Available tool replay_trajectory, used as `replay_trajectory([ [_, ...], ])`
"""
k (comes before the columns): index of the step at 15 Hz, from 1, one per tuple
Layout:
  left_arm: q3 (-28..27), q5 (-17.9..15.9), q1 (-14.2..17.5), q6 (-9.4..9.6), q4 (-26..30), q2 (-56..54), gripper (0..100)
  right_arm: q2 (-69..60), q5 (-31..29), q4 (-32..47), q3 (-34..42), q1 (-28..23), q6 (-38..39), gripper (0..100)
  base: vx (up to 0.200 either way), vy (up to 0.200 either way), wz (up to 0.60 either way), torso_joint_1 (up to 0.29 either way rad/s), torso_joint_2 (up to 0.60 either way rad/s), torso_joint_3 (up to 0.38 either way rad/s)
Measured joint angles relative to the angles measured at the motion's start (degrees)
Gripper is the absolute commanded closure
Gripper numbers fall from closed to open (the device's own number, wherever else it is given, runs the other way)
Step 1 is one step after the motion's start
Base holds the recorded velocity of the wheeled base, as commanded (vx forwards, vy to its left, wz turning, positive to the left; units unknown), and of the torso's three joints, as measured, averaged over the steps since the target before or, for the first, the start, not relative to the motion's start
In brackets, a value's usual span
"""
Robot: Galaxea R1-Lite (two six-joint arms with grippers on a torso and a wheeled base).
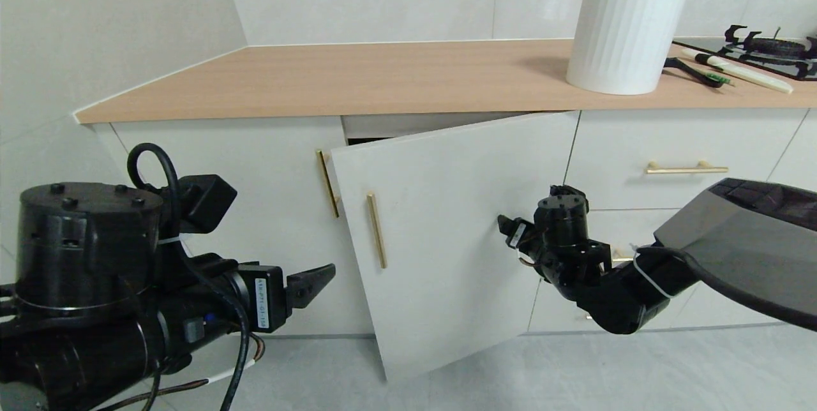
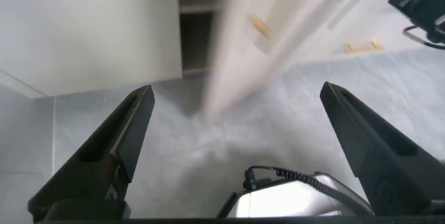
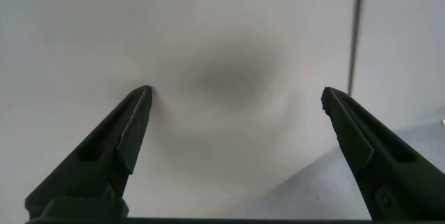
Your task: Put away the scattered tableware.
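— Where does the left arm sit?
— Low on the robot's left, with the forearm nearly level and pointing toward the cabinets. The left gripper [image 1: 317,280] hangs in the air in front of the closed white cupboard door [image 1: 274,168]. Its two black fingers [image 2: 115,147] are spread wide apart with nothing between them.
— And the right one?
— It extends from the robot's right, elbow low and wrist bent upward, so the right gripper [image 1: 509,227] faces the flat front of the half-open white cabinet door [image 1: 447,219]. That gripper is spread too, and empty, very near the panel. Whether the tips touch it I cannot tell.
— How does that door stand?
— Swung out from its right side. The edge with the vertical brass handle [image 1: 376,230] is toward the left arm, and a dark gap shows behind its top edge, under the light wooden countertop [image 1: 357,79].
— And the tableware?
— Up on that countertop, far to the right. A black-handled utensil with a green tip [image 1: 699,73] and a long cream-coloured utensil [image 1: 747,71] lie side by side between the tall white ribbed cylinder [image 1: 629,15] and the black gas burner grate [image 1: 775,47]. Both are well apart from either gripper.
— Anything else near the right arm?
— A white drawer front with a horizontal brass handle [image 1: 686,168], just above the forearm
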Motion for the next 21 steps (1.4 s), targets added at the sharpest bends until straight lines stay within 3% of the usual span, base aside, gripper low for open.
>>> replay_trajectory([
  [16,0.0,0.1,0.0,0.02,-0.1,-0.3,0,1.5,-4.4,-1.3,-3.9,-3.7,-0.1,0,0.000,0.000,0.00,0.000,0.00,0.000],
  [21,0.3,0.2,0.7,0.71,-0.3,-1.7,0,-7.6,-3.4,-5.4,5.5,-3.3,-4.5,0,0.000,0.000,0.00,0.000,0.00,0.000],
])
